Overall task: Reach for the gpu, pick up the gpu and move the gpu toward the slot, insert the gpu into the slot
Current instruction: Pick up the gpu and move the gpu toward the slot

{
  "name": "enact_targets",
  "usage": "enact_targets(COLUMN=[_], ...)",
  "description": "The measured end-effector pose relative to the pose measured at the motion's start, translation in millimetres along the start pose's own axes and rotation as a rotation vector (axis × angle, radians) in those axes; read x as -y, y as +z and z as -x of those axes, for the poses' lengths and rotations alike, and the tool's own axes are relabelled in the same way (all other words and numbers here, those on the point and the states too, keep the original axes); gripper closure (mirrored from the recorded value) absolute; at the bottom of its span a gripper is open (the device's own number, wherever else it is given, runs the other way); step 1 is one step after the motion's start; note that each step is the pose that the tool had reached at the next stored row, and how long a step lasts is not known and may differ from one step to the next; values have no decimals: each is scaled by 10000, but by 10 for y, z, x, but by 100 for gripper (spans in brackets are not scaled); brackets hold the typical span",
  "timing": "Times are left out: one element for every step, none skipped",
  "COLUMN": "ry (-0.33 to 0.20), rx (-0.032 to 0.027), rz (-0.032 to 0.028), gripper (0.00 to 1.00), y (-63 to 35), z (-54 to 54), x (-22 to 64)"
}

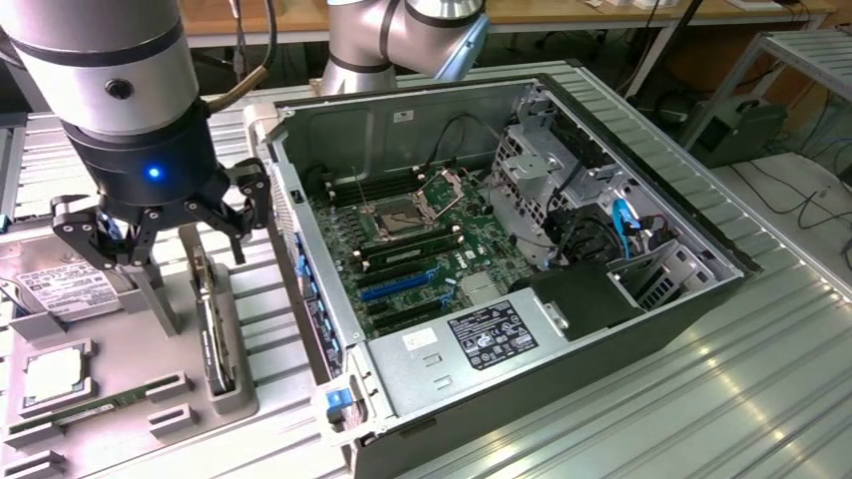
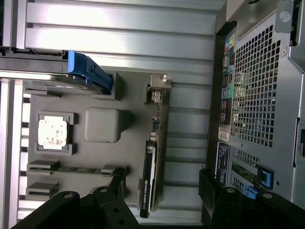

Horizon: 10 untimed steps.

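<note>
The gpu [image 1: 214,324] is a thin dark card standing on edge in a grey holder, next to the open computer case [image 1: 692,299] on the exterior view's left. In the wrist view the gpu [image 2: 151,176] runs lengthwise, its silver bracket [image 2: 158,89] at the far end. My gripper [image 1: 170,247] hangs above the card, open, with nothing between its fingers. The wrist view puts the gripper [image 2: 163,191] astride the card, one black finger [image 2: 120,183] on each side and apart from it. A blue slot [image 1: 397,287] lies on the motherboard inside the case.
The grey fixture tray [image 1: 266,344] also holds a hard drive [image 1: 60,291], a CPU [image 1: 54,372] and a green memory stick [image 1: 96,406]. The case's metal wall [image 1: 309,289] rises close beside the gpu. Cables and a drive cage [image 1: 533,185] crowd the case's far side.
</note>
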<state>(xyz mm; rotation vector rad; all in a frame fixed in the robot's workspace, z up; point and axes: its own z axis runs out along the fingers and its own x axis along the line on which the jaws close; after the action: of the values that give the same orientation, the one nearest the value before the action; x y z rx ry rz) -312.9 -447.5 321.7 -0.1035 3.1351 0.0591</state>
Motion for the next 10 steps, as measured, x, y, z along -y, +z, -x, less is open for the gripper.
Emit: enact_targets(ry=[0, 0, 0, 1, 1, 1, 1, 0, 0, 0], rx=[0, -1, -1, -1, -1, -1, -1, -1, -1, 0], rz=[0, -1, 0, -1, -1, -1, -1, -1, 0, 0], gripper=[28, 28, 28, 28, 28, 28, 28, 28, 28, 28], y=[9, 17, 25, 31, 37, 43, 48, 57, 77, 86], z=[0, 0, -1, 0, 0, -1, -1, -1, -1, -1], x=[0, 1, 1, 2, 2, 2, 2, 3, 4, 4])
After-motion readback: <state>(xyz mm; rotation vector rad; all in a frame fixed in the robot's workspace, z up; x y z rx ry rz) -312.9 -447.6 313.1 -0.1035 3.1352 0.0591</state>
